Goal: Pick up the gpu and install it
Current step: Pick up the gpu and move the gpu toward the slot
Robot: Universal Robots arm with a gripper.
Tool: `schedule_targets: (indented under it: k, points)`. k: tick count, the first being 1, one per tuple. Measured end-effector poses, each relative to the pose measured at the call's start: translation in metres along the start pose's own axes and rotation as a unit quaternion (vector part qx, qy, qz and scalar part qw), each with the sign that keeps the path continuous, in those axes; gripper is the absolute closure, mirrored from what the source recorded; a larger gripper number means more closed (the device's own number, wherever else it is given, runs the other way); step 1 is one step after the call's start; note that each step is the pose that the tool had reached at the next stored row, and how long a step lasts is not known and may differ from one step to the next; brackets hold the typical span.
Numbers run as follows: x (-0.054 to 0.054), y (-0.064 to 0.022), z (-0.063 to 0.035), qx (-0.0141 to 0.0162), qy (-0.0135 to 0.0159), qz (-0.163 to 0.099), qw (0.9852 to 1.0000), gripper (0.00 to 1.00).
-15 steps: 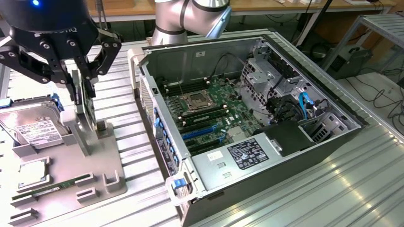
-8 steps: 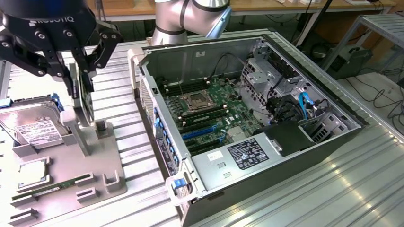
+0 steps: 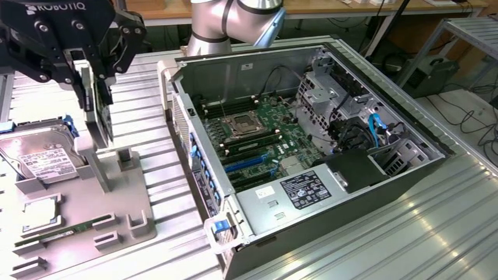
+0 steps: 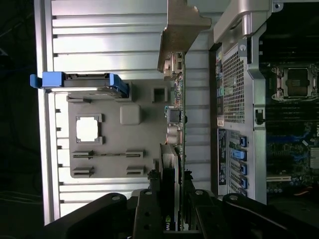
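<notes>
Wrist view: my pincer point(image 4: 171, 189) clamps the gpu point(image 4: 177, 124) edge-on over the grey fixture point(image 4: 114, 144).
Judgement: card plumb, grip firm, travel straight, clear of the fixture's posts.

The black Robotiq gripper point(image 3: 97, 69) hangs at about 10 o'clock in the exterior view, body uppermost and its two fingers point(image 3: 79, 69) pointing straight down. The jaws stand partly closed, clamped from both sides on the top of the gpu point(image 3: 100, 125), which hangs upright beneath them. A grey segment of the Universal Robots arm point(image 3: 221, 26) stands at 12 o'clock, its rounded joint turning toward 1 o'clock. In the wrist view the gripper point(image 4: 173, 199) has a black finger on each face of the card.
</notes>
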State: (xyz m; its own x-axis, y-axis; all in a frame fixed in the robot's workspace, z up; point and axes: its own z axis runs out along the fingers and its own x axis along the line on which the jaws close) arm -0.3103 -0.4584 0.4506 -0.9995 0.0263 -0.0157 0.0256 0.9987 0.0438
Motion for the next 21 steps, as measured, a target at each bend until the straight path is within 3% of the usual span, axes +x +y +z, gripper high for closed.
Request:
schedule_targets:
  k: [21]
  points:
    - [-0.001, 0.0021, -0.0481, 0.0000, 0.0006, 0.000, 1.0000, 0.73]
